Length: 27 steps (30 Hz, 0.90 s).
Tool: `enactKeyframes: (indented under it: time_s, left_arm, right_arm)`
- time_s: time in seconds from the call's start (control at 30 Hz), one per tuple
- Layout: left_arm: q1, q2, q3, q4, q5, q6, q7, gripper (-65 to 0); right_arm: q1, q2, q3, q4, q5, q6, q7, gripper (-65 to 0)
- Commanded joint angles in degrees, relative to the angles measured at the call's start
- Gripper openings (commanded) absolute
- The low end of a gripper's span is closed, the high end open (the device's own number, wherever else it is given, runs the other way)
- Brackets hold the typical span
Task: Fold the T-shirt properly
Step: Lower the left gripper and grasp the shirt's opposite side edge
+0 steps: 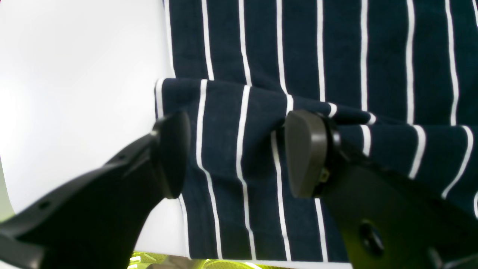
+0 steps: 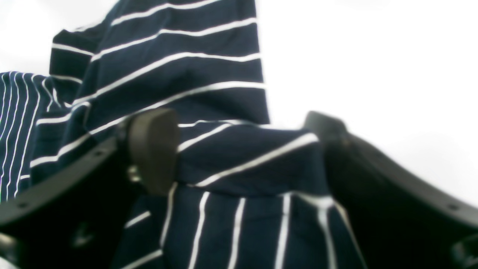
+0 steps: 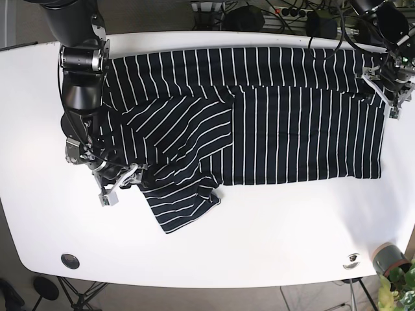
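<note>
A navy T-shirt with thin white stripes (image 3: 285,123) lies spread on the white table (image 3: 272,240), with one sleeve part folded over near the left (image 3: 181,149). My left gripper (image 1: 239,153) is open, its fingers (image 1: 306,153) on either side of a folded edge of the shirt (image 1: 239,112); in the base view it is at the shirt's far right edge (image 3: 384,96). My right gripper (image 2: 239,145) is open, with a bunched fold of the shirt (image 2: 246,160) between its fingers (image 2: 153,149); in the base view it is at the shirt's left side (image 3: 120,183).
The table's rounded front edge runs along the bottom of the base view. A small black disc (image 3: 69,260) and a metal fitting (image 3: 352,260) sit near the front corners. A grey cup and a plant (image 3: 391,260) stand off the right corner. Cables lie behind the table (image 3: 272,13).
</note>
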Motion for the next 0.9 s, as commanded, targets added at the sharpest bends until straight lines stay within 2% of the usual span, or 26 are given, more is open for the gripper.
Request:
enactKeyframes:
  time_s: [0.0, 0.17, 0.23, 0.43, 0.53, 0.67, 0.8, 0.87]
  left_arm:
    - [-2.2, -1.2, -0.6, 1.2, -0.4, 0.1, -0.7, -27.9]
    - [-6.0, -3.0, -1.0, 0.9, 1.0, 0.1, -0.7, -27.5]
    - [-7.9, -3.0, -0.7, 0.8, 1.9, 0.1, -0.7, -27.2]
    - [-16.8, -3.1, 0.8, -3.5, 5.0, 0.1, -0.7, -27.1]
    - [-21.9, -3.6, 3.0, -8.5, 7.3, 0.1, -0.7, -23.5]
    - [-28.2, -3.7, 4.3, -15.1, 10.5, 6.9, -1.0, -15.6]
    - [-34.7, -4.0, 4.5, -24.9, 11.0, 13.5, -3.0, -13.2]
    - [-36.5, -4.9, 5.4, -29.4, 11.1, 15.1, -5.3, -13.2]
  right_arm:
    - [1.0, 0.2, 0.0, 0.6, 0.2, 0.17, -0.7, -27.0]
    - [1.1, 0.2, 0.0, 0.6, 0.2, -0.18, -0.7, -55.5]
    - [1.2, 0.2, 0.0, 0.6, 0.2, -0.27, -0.7, -63.3]
    - [1.3, 0.3, 0.0, 0.6, 0.2, -0.27, -0.8, -60.9]
    - [1.3, 0.2, 0.0, 0.6, 0.2, -0.27, -0.8, -60.9]
    - [1.1, 0.2, 0.0, 0.6, 0.2, -0.27, -0.8, -60.9]
    - [1.1, 0.2, 0.0, 0.6, 0.2, -0.27, -0.8, -60.9]
    - [1.1, 0.2, 0.0, 0.7, 0.4, -0.27, -1.0, -60.9]
